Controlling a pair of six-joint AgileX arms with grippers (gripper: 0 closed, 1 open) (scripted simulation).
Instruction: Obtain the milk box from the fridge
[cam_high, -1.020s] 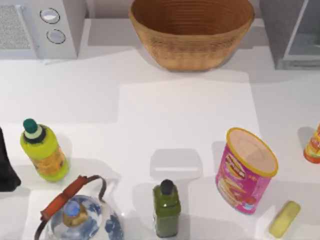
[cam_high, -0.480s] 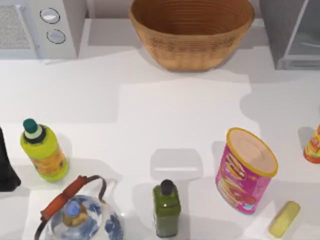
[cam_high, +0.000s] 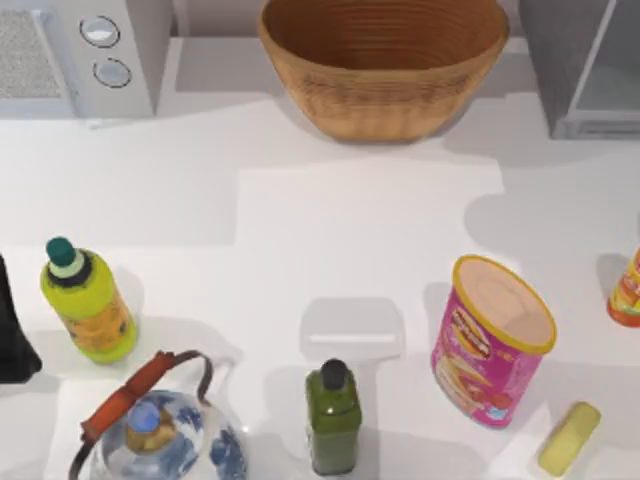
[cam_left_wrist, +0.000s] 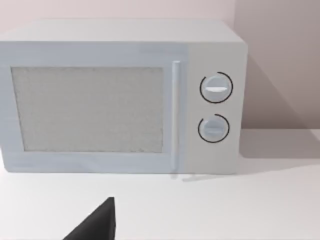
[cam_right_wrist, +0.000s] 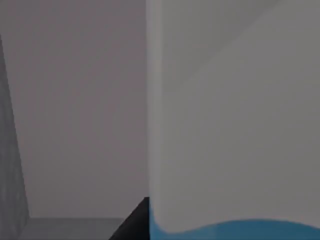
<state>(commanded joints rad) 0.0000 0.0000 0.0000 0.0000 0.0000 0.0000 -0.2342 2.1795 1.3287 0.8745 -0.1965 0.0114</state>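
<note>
The table (cam_high: 330, 230) is taking up most of the top view, white and bare in the middle. At its far right corner the fridge (cam_high: 585, 65) is standing, a plain grey cabinet with a pale glassy panel. At the far left corner a light grey microwave (cam_high: 75, 55) with two round knobs is sitting; the left wrist view is facing its mesh door (cam_left_wrist: 90, 107). Between them, at the far edge, a wicker basket (cam_high: 385, 65) is resting.

In the right wrist view the milk box (cam_right_wrist: 235, 120) is looming very close, a white face with a blue band low down, standing against plain grey walls that look like the inside of the fridge. A dark piece of the right gripper (cam_right_wrist: 137, 220) is showing just beside the carton's edge; whether its fingers are wide, narrow or closed on the carton cannot be told.

Nearer the front a pink snack can (cam_high: 490, 340) is standing right of centre, with a blue-and-white kettle (cam_high: 160, 435) at the front left. A yellow-green bottle (cam_high: 88, 305) is standing at the left, a dark green bottle (cam_high: 333, 418) at front centre, an orange bottle (cam_high: 627, 290) at the right edge, and a small yellow bar (cam_high: 570, 438) at the front right.

The left arm is sitting parked at the table's left edge (cam_high: 12, 330); a dark fingertip of the left gripper (cam_left_wrist: 97, 225) is showing in its wrist view, and its opening cannot be told.
</note>
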